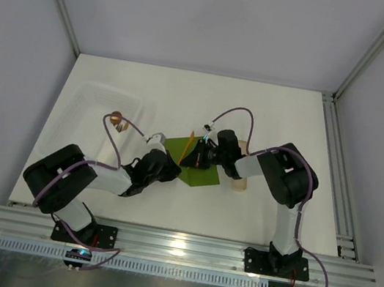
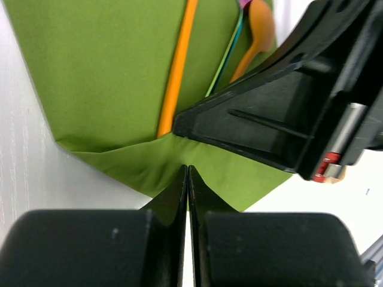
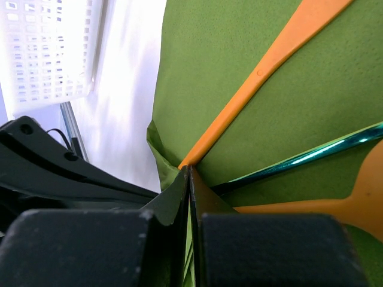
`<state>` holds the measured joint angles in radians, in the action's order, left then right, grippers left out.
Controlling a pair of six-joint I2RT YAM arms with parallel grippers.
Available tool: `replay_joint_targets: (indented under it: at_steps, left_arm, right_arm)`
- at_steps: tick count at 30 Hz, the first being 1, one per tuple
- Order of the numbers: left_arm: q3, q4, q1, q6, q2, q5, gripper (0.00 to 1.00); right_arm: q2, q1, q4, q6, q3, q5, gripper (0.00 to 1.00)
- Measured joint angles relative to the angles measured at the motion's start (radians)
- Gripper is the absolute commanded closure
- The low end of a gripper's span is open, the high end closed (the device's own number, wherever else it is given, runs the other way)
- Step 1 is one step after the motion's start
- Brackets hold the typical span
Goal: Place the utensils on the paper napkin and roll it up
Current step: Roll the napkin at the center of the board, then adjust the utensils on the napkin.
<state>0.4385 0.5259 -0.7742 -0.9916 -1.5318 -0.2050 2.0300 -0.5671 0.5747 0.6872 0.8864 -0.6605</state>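
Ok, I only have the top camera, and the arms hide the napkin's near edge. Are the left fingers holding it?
Observer: Yes. The left wrist view shows the left fingers shut on a flap of the napkin, which is folded up over the utensils' ends.
Operator: And the right ones?
Observer: The right fingers are shut too. They are pinching the napkin's edge right at the end of the orange handle.
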Motion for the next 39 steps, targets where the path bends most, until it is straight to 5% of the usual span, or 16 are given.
replay_joint_targets:
  at_steps: [10, 17, 24, 33, 39]
  left_arm:
    - [0.021, 0.004, 0.000, -0.003, -0.045, -0.003, 1.00]
    - [0.022, 0.003, 0.000, -0.005, -0.045, -0.004, 1.00]
    - [0.024, -0.002, 0.000, -0.006, -0.045, -0.004, 1.00]
    - [0.030, -0.014, 0.000, -0.014, -0.045, -0.002, 1.00]
    - [0.031, -0.015, 0.000, -0.018, -0.045, -0.002, 1.00]
  right_arm:
    - [-0.036, 0.000, -0.055, -0.002, 0.000, 0.008, 0.96]
    - [-0.185, 0.002, -0.214, -0.044, 0.009, 0.063, 0.81]
    - [-0.418, 0.002, -0.564, -0.126, 0.046, 0.290, 0.61]
    - [-0.566, 0.015, -0.843, -0.132, -0.100, 0.512, 0.54]
    - [-0.621, 0.019, -0.875, -0.129, -0.167, 0.555, 0.55]
